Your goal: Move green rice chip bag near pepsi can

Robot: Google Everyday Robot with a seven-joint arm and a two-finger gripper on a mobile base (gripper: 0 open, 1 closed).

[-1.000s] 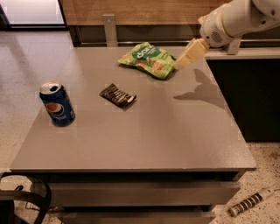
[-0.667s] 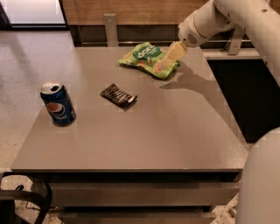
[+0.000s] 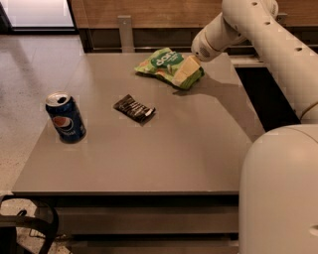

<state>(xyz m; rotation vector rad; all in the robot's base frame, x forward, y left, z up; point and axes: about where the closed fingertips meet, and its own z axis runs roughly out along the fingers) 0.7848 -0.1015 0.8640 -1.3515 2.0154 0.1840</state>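
Reaching arm: my white arm (image 3: 258,34) stretches in from the upper right over the far right part of the desk (image 3: 169,154), with the wrist angled down and to the left.
End effector: my end effector (image 3: 185,70) is at the right end of the green rice chip bag (image 3: 158,62). Its pale tip overlaps the bag from this view. I cannot tell whether it presses on the bag or hangs just above it.
End effector state: I cannot tell whether it is open, closed or gripping the bag.
Green rice chip bag: it lies flat and crinkled near the far edge of the desk, right of the middle, with its dark green oval and white letters facing up.
Pepsi can: the pepsi can (image 3: 65,119) stands upright near the left edge of the desk, logo toward the camera and silver top showing. It is well apart from the bag, diagonally across the desk.
Black wrapper: a small black wrapper (image 3: 134,108) with white stripes lies flat between the can and the bag, touching neither.
Shadow: a soft shadow falls on the desk just right of the bag.
My body: a large rounded white shell (image 3: 280,193) fills the lower right corner, in front of the near right corner of the desk.
Surroundings: a pale speckled floor (image 3: 30,64) shows to the left and wood panelling (image 3: 164,12) behind.
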